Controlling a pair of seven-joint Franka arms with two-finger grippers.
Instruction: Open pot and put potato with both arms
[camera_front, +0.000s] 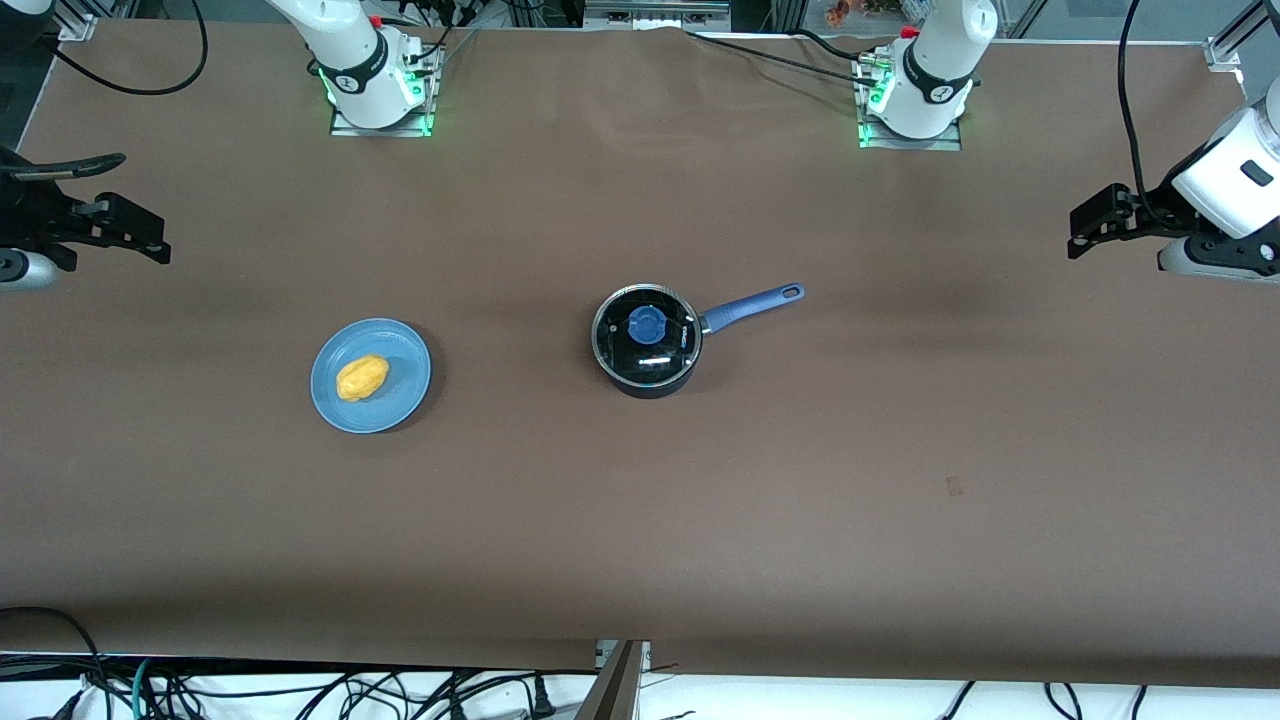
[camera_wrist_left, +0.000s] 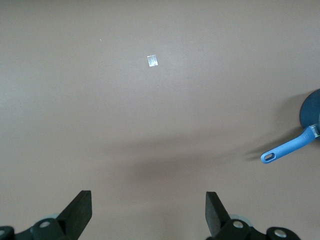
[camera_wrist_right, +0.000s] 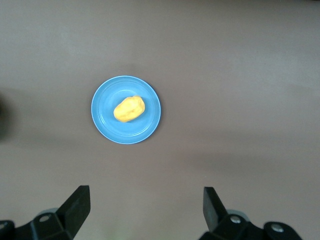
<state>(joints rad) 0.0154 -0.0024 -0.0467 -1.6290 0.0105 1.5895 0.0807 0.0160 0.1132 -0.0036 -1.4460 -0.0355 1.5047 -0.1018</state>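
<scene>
The right arm's black gripper (camera_front: 150, 235) waited spread wide over its table end, well apart from the lumpy yellow potato (camera_front: 362, 378) on the flat blue plate (camera_front: 405, 395), the lidded black saucepan (camera_front: 647, 340) sat mid-table, and the left arm's black gripper (camera_front: 1085, 228) hung equally wide over its end.

Brown table cover (camera_front: 640, 520), even light; cables (camera_front: 300, 690) (perhaps floor) along near edge

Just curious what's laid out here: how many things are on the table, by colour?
Blue: 1, the plate
Yellow: 1, the potato on it
Black with blue: 2, the pot and its lid, still on
Total: 4
</scene>
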